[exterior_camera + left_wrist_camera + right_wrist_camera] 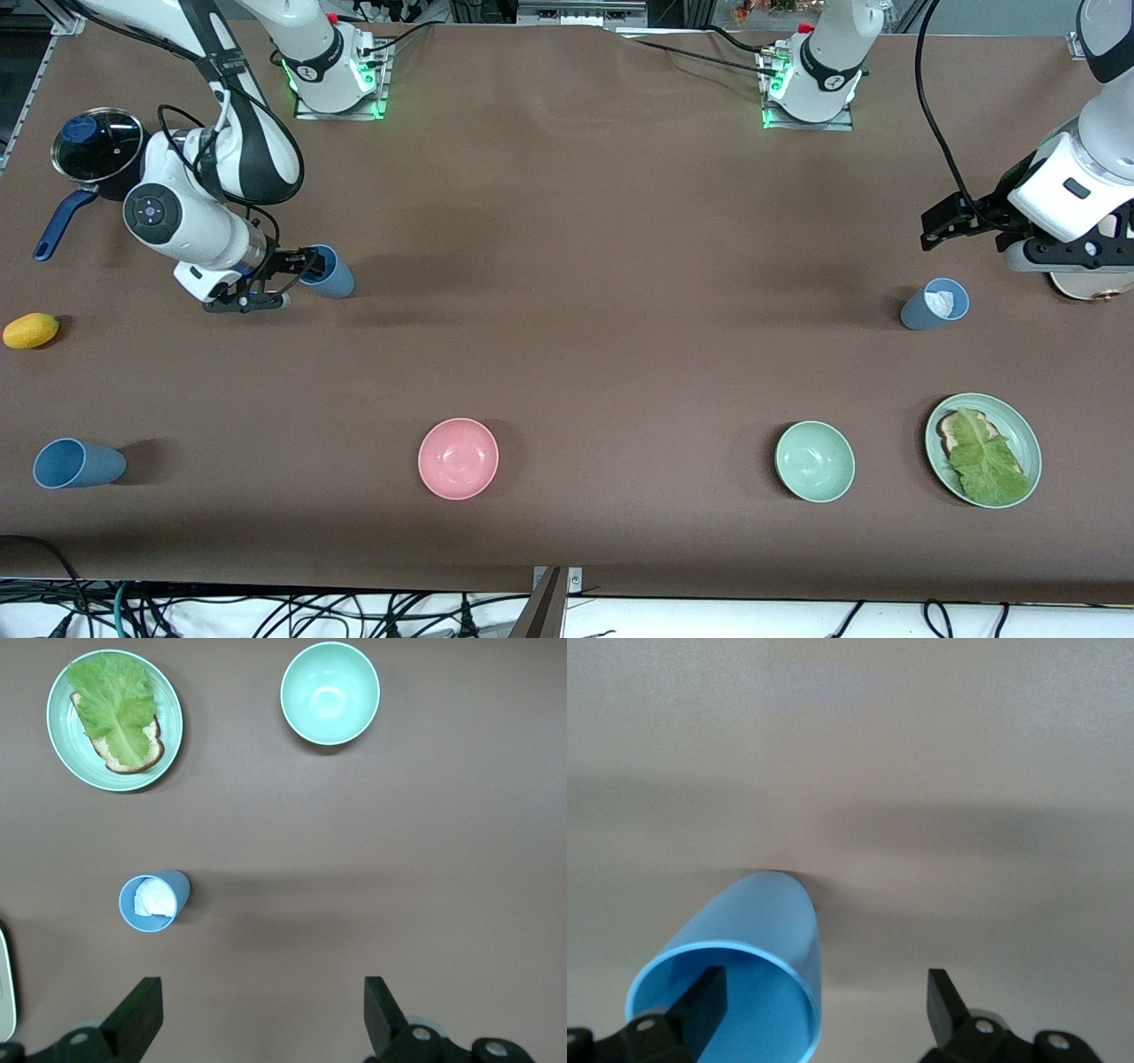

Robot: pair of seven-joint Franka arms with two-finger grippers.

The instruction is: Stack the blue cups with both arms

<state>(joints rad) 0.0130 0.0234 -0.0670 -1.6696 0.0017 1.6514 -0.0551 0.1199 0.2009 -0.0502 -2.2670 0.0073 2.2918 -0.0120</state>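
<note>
A blue cup stands toward the right arm's end of the table. My right gripper is open at its rim. In the right wrist view one finger is inside the cup, the other is outside, and the cup wall lies between them. A greyer blue cup with a white crumpled thing inside stands toward the left arm's end. My left gripper hangs open and empty over bare table beside it; the cup lies ahead of it. Another blue cup stands near the front edge.
A lidded pot with a blue handle and a yellow fruit lie by the right arm. A pink bowl, a pale green bowl and a green plate with bread and lettuce sit along the front.
</note>
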